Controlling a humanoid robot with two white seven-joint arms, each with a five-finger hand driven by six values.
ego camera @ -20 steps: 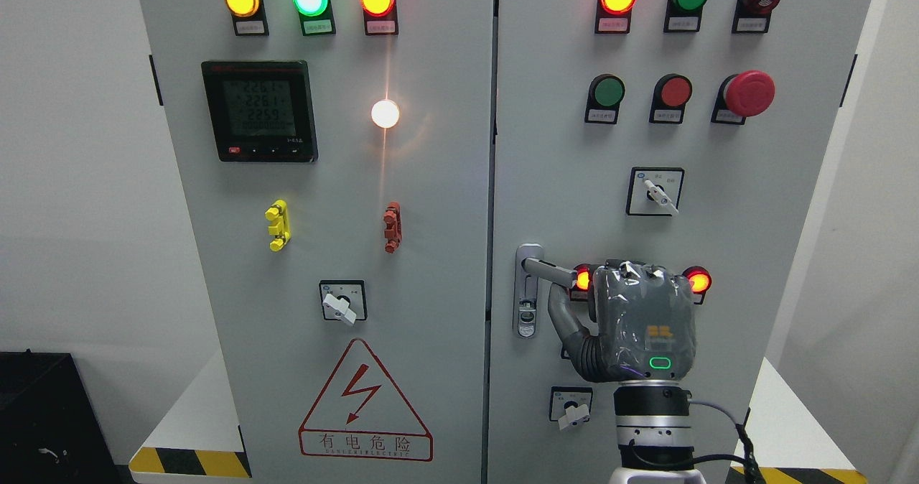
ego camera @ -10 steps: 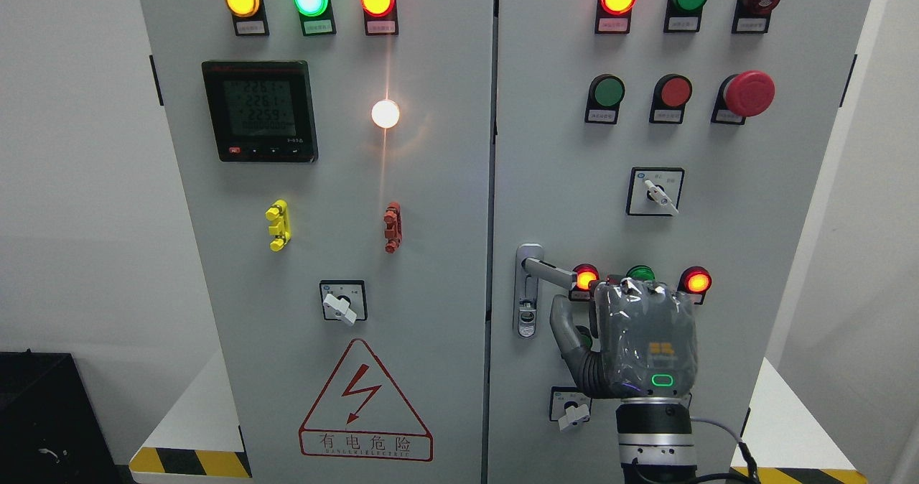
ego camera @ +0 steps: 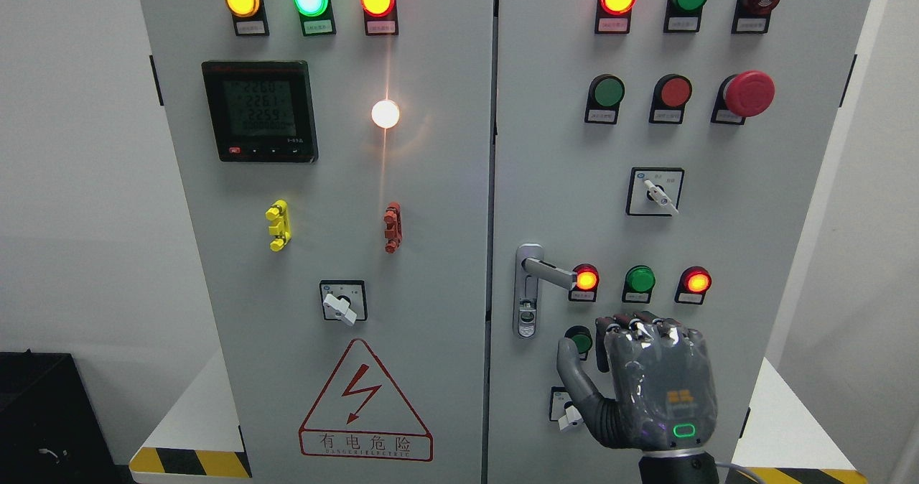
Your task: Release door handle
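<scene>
Since a second ago my right hand (ego camera: 650, 387) is dropping away from the door handle (ego camera: 549, 271); it was just right of and below the lever's tip and is now hanging well below it, holding nothing. Fingers (ego camera: 639, 324) are looking curled forward, thumb splayed to the left, though from behind the knuckles I am only guessing how far they are closed. That handle is sitting on the left edge of the right cabinet door (ego camera: 574, 146), sticking out level toward the lit red lamp (ego camera: 586, 279); it is looking like stiff, smooth metal, light to turn and probably sprung, so any regrasp is best made near the free end, where the leverage is. Letting go is looking done; my left hand is not showing.
</scene>
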